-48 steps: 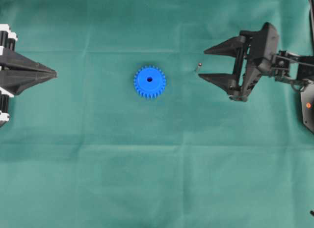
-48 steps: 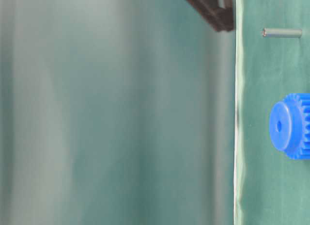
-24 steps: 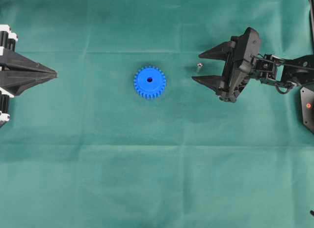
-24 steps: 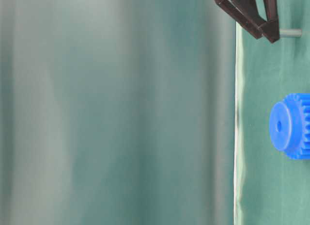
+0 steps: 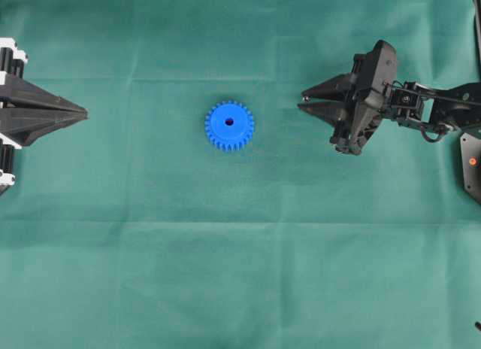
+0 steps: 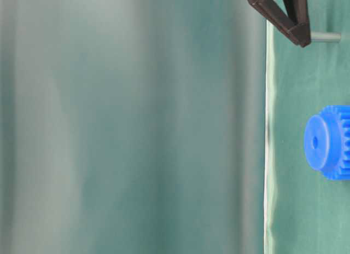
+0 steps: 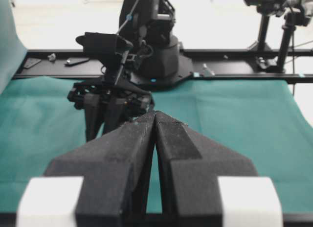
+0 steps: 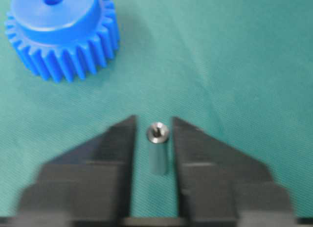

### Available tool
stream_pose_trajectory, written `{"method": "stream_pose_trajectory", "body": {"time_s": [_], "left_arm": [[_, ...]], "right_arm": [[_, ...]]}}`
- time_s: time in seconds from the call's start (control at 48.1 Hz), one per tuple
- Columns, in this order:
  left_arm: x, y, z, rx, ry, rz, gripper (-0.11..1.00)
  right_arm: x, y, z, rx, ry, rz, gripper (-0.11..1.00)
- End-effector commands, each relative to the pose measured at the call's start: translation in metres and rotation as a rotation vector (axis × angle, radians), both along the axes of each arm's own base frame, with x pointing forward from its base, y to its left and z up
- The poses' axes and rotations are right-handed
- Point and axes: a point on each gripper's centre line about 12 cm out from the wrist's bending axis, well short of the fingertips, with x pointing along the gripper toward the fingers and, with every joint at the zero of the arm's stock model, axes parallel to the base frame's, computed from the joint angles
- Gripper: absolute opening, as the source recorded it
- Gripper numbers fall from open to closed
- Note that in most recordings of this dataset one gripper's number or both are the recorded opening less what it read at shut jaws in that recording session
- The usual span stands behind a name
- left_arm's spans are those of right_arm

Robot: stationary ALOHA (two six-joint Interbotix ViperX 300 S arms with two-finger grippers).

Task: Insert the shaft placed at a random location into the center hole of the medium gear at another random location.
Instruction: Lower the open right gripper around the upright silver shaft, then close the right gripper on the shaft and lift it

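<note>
The shaft (image 8: 157, 147) was a small, shiny grey pin with a little dark dimple in its round top end. It stood upright on the green cloth (image 5: 240, 274), to the right of the gear (image 5: 229, 125) in the overhead view and well apart from it. In the table-level view only its bare lower part (image 6: 326, 37) showed past the black fingertips.

The gear was bright blue, with a flat round face and many small teeth around its rim. The hole (image 5: 228, 122) in its middle was small, round and dark. The gear lay flat on the cloth, alone.

The right gripper (image 8: 153, 134) sat around the shaft, one black finger on each side. In the right wrist view a thin strip of cloth showed on both sides of the pin, so the jaws were nearly closed but did not seem to press it yet. I cannot tell if they touched it.

A second before, this gripper had been wide open and further to the right, with the shaft out in front of its tips. It had since moved in over the pin and the jaws had narrowed a lot. The shaft and gear had not moved.

The left gripper (image 7: 155, 120) was at the far left, its jaws closed together on nothing.
</note>
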Motion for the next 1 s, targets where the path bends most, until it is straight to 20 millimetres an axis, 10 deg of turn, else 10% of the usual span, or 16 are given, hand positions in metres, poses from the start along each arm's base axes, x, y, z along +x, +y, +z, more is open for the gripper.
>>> {"method": "stream_pose_trajectory", "body": {"time_s": [0.0, 0.374, 0.977], "left_arm": [[0.002, 0.0, 0.005, 0.001, -0.011, -0.002, 0.0], [0.002, 0.0, 0.005, 0.0, -0.011, -0.002, 0.0], [0.002, 0.0, 0.004, 0.0, -0.005, -0.002, 0.0]], "right_arm": [[0.004, -0.002, 0.005, -0.008, -0.017, -0.001, 0.16], [0.005, -0.002, 0.009, -0.014, -0.028, 0.002, 0.13], [0.003, 0.001, 0.078, -0.021, -0.059, 0.028, 0.13]]}}
